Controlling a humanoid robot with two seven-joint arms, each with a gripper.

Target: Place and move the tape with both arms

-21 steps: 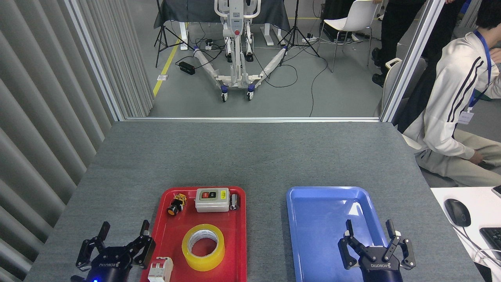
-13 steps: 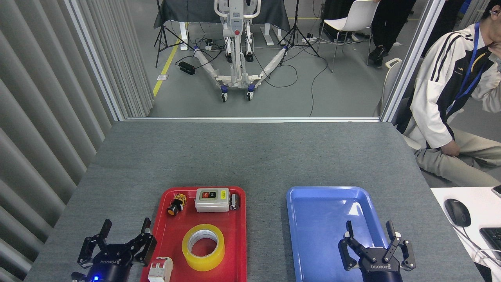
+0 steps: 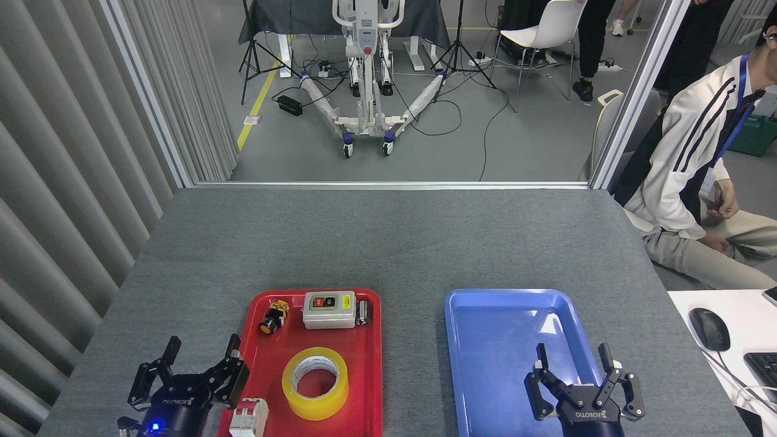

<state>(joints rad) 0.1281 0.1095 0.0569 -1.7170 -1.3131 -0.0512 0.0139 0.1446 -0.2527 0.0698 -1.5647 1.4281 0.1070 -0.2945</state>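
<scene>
You have a red tray (image 3: 370,364) and a blue tray (image 3: 485,364) on the grey table (image 3: 388,237); the red one holds a switch box (image 3: 328,309), a yellow pushbutton (image 3: 274,316) and a white breaker (image 3: 249,417).

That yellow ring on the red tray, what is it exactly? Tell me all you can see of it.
It is the tape, a wide roll of glossy, translucent yellow packing tape wound on a white printed core. It lies flat in the near half of the red tray, hole facing up, red showing through the middle. Nothing grips or touches it; the left tool hangs open beside the tray.
</scene>
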